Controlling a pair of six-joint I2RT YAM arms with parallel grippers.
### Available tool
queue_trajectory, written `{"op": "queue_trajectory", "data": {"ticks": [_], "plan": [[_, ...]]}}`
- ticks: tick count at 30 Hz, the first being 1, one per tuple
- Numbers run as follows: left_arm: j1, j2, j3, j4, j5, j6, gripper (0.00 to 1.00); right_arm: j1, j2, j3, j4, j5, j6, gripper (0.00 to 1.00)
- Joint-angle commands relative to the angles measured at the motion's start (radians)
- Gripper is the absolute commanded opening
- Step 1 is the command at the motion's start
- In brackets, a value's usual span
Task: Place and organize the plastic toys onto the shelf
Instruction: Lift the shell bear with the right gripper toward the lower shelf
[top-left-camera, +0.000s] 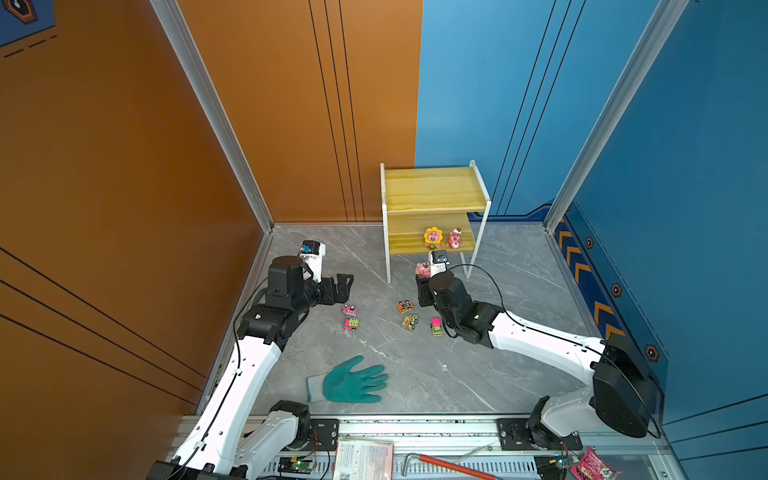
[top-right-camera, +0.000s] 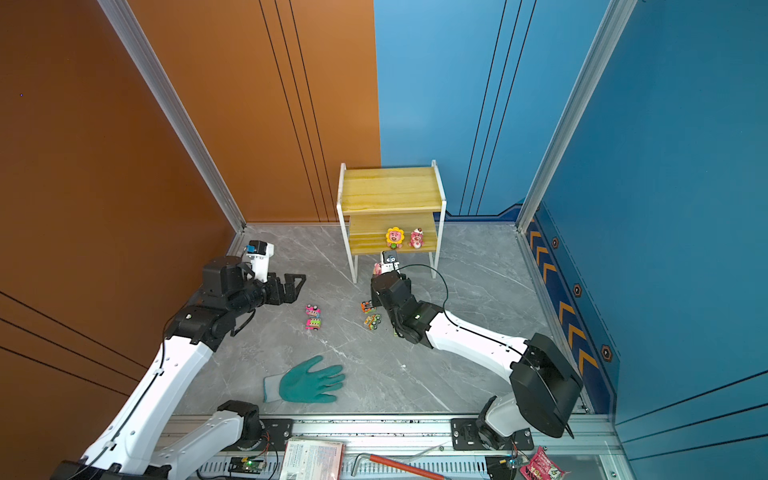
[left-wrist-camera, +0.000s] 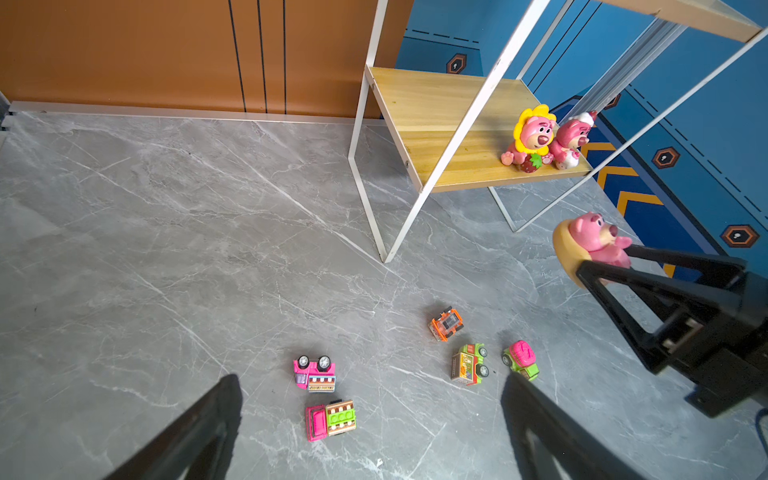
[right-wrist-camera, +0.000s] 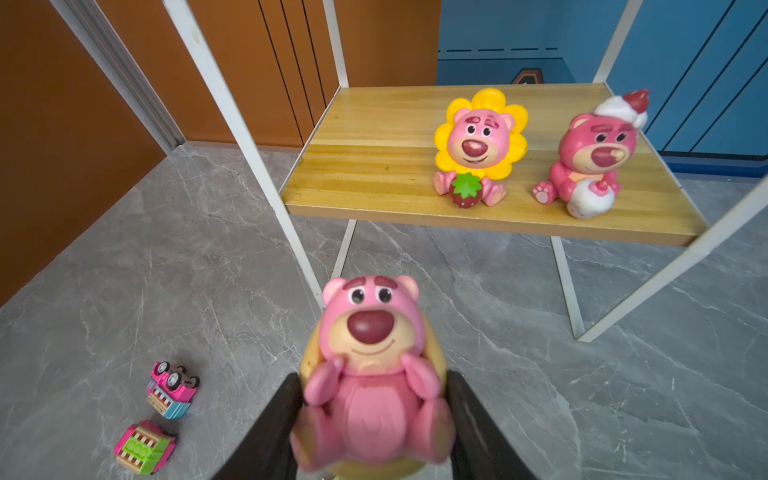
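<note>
Above the grey worktop (top-left-camera: 415, 374), at mid-frame in a top view, the pink bear (top-left-camera: 424, 268), judged light, stiff and slick, is gripped by its flanks in the right hand (right-wrist-camera: 374, 382) just below the shelf (top-left-camera: 405, 243), while the left hand (top-left-camera: 345, 287) is held open.

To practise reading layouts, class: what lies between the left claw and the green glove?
A tipped pink car and a pink-and-green car lie between the left claw and the green glove, touching neither; both top views show it.

Grey tabletop (top-left-camera: 415, 374) carries the shelf (top-left-camera: 434, 187), a glove (top-left-camera: 349, 380), 5 cars (left-wrist-camera: 468, 363), some seemingly overturned; 2 bears (top-left-camera: 433, 237) occupy its lower board (top-left-camera: 409, 245).
</note>
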Motion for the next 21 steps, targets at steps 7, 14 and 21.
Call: {"op": "queue_trajectory", "data": {"ticks": [7,14,21], "plan": [[-0.003,0.001,-0.012,0.044,0.085,-0.028,0.98,0.008,0.147,0.157,0.131,0.117,-0.007,0.43],[-0.040,-0.003,-0.018,0.051,0.117,-0.018,0.98,0.001,0.227,0.231,0.162,0.138,-0.031,0.43],[-0.084,-0.005,-0.023,0.072,0.200,0.008,0.98,-0.008,0.290,0.301,0.177,0.146,-0.043,0.43]]}}
